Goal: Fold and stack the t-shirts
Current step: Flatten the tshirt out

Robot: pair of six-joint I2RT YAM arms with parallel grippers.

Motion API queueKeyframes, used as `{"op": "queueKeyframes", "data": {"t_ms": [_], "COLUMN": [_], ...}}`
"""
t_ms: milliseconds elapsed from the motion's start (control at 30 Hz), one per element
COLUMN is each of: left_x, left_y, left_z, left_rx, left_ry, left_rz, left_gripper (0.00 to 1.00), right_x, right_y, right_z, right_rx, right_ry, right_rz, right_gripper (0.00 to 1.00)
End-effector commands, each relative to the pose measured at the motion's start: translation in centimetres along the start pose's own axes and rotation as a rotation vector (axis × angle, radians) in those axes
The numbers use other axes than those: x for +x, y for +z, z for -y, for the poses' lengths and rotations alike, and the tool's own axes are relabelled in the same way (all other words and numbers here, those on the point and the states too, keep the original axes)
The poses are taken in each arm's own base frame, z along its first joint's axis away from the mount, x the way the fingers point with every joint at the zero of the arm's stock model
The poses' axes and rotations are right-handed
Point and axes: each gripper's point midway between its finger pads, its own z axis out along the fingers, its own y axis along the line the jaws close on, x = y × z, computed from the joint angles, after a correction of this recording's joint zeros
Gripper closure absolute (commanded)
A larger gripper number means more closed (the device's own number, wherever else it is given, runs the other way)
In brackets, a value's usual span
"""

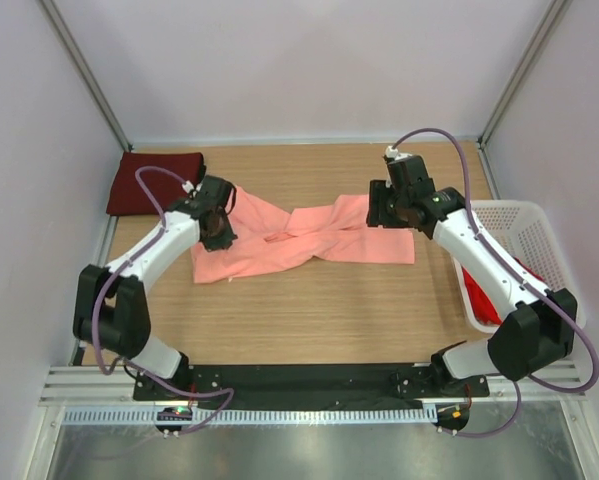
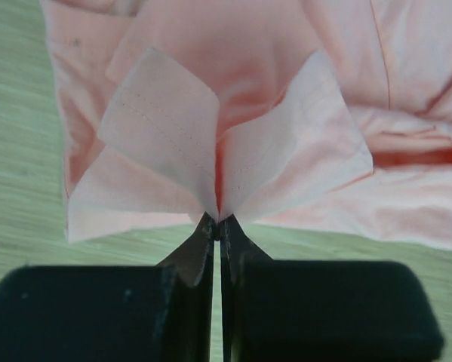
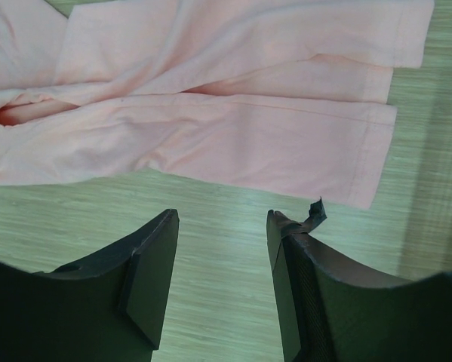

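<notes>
Pink shirt (image 1: 319, 240) lies twisted across the table (image 1: 309, 330). My left claw (image 2: 216, 220) pinches a thin fold at its 9 o'clock end. The right claw (image 3: 222, 219) gapes, empty, beside the 3 o'clock hem. I judge pulling with 1 claw could slip that pinch or worsen the twist.

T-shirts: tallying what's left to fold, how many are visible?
2: salmon-pink shirt mid-table and red shirt partly hidden in the basket at right, which may hide more.
</notes>
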Motion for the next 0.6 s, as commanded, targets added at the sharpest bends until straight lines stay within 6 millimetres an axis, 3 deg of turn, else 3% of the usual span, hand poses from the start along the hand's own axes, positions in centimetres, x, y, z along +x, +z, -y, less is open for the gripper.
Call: {"op": "queueKeyframes", "data": {"t_ms": [0, 133, 200, 233, 267, 300, 367, 433, 567], "left_x": [4.0, 8.6, 10.2, 10.1, 9.6, 9.0, 6.6, 4.3, 3.3], "left_y": [-0.5, -0.5, -0.3, -0.2, -0.3, -0.6, -1.7, -2.4, -2.2], "left_z": [-1.5, -2.8, -3.7, -4.4, -4.7, -5.1, -5.0, -4.6, -3.7], "left_rx": [-0.025, -0.023, -0.019, -0.042, -0.053, -0.068, -0.076, -0.055, 0.023], "left_ry": [-0.042, -0.13, -0.151, -0.164, -0.169, -0.168, -0.149, -0.174, -0.258], "left_rz": [-0.023, -0.043, -0.041, -0.012, 0.016, 0.044, 0.11, 0.138, 0.083], "left_gripper": [0.99, 0.93, 0.82, 0.76, 0.62, 0.55, 0.43, 0.4, 0.4], "right_x": [0.7, 2.3, 2.9, 3.0, 3.1, 3.1, 2.9, 2.8, 2.7], "right_y": [-0.4, 0.5, 0.8, 0.9, 1.2, 1.2, 1.2, 1.0, 0.5], "right_z": [0.9, 1.4, 1.6, 1.7, 1.9, 1.8, 1.7, 1.3, 1.4], "right_rx": [0.039, 0.059, 0.072, 0.077, 0.085, 0.087, 0.081, 0.061, 0.06], "right_ry": [-0.005, 0.011, 0.017, 0.019, 0.021, 0.023, 0.032, 0.037, 0.037], "right_rz": [0.003, -0.043, -0.059, -0.063, -0.068, -0.068, -0.069, -0.063, -0.049], "right_gripper": [0.43, 0.43, 0.43, 0.43, 0.43, 0.43, 0.43, 0.43, 0.43]}}
